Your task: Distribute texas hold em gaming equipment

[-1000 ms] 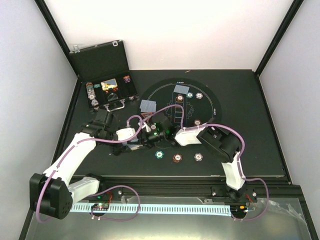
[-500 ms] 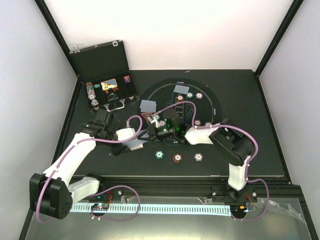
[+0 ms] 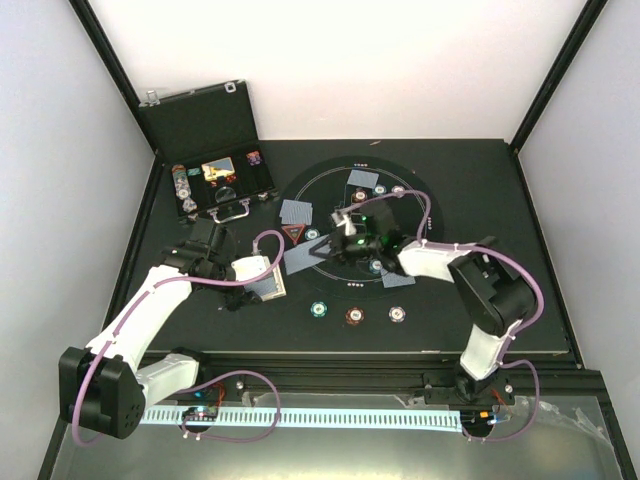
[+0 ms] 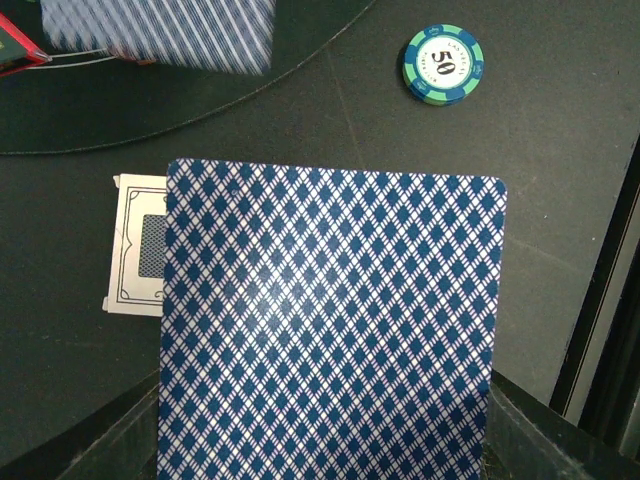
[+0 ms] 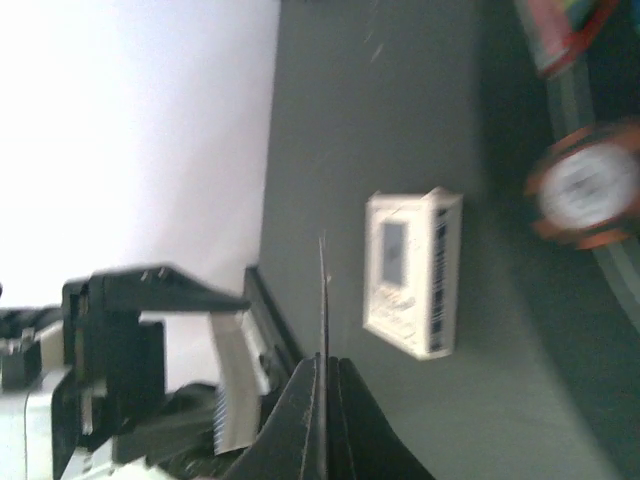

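- Overhead view: I see a black table [image 3: 480,310] with white walls [image 3: 400,60] behind it. A large round black mat with white outlines [image 3: 425,215] lies mid-table, and an open black hard case with silver latches [image 3: 200,125] stands at the far left.
- Blue-grey patterned playing cards [image 3: 362,178] lie on the mat, with a red triangle marker [image 3: 293,233] at its left edge. A teal chip [image 3: 319,309], brown chip [image 3: 353,315] and grey chip [image 3: 397,314] sit in a row just in front of the mat.
- Left wrist view: my left gripper [image 4: 325,445] is gripping a deck of blue diamond-backed cards [image 4: 330,310], held above a white card box [image 4: 135,255]. The teal chip [image 4: 443,64] reads "50".
- Right wrist view: my right gripper [image 5: 322,375] is pinched on a thin card [image 5: 323,300], which I see edge-on. The card box [image 5: 405,270] shows a barcode, and a blurred orange-rimmed chip [image 5: 585,195] lies beyond it.
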Available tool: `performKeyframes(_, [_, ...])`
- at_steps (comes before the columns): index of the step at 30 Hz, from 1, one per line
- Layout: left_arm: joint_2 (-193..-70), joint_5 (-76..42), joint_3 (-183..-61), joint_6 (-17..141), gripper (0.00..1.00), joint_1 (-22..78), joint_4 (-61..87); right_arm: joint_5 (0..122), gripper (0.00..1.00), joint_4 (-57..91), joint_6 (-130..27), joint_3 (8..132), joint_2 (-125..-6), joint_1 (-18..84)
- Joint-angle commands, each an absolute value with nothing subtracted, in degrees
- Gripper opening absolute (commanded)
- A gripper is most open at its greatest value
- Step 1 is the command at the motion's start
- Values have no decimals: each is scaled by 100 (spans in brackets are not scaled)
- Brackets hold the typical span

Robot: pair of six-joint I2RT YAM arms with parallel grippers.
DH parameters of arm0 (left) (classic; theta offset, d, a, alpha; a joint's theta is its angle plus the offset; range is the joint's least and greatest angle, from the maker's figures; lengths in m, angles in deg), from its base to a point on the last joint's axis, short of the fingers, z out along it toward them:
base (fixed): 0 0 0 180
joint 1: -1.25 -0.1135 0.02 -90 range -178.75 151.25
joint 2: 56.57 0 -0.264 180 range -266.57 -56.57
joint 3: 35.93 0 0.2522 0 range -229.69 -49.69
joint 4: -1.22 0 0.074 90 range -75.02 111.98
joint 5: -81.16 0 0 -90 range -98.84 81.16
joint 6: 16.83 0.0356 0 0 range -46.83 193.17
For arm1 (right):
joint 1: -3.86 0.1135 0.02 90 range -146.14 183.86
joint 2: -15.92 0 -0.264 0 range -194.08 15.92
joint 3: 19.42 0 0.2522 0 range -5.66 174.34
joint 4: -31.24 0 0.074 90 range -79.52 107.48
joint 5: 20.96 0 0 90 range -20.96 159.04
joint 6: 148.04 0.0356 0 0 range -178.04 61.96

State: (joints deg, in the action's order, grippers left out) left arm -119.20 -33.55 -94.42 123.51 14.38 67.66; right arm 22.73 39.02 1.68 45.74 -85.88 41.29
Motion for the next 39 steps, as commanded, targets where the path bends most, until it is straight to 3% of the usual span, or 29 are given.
performKeyframes(1, [-11844,-3518,-9533,12367,2,1409,6769,2305,1,2783,-670,4888,-8430,3259])
performKeyframes(7, [-11873,-3512,-9520,12358,1,1409,6754,2224,1,1672,-1319,6292,-9203,2152])
performKeyframes(12, [-11887,-3469,-9522,12328,2,1409,6758,1913,1,1434,-1216,7253,-9893,1899])
performKeyframes(17, [-11864,-3461,-9444,12353,2,1406,6700,1860,1,1972,-998,6554,-9432,2217])
performKeyframes(27, [-11846,-3622,-9539,12327,2,1409,6708,1964,1,3459,55,4306,-7393,3536])
performKeyframes(39, [-11793,-3974,-9587,12361,2,1409,6951,2199,1,4309,519,4160,-7458,4717])
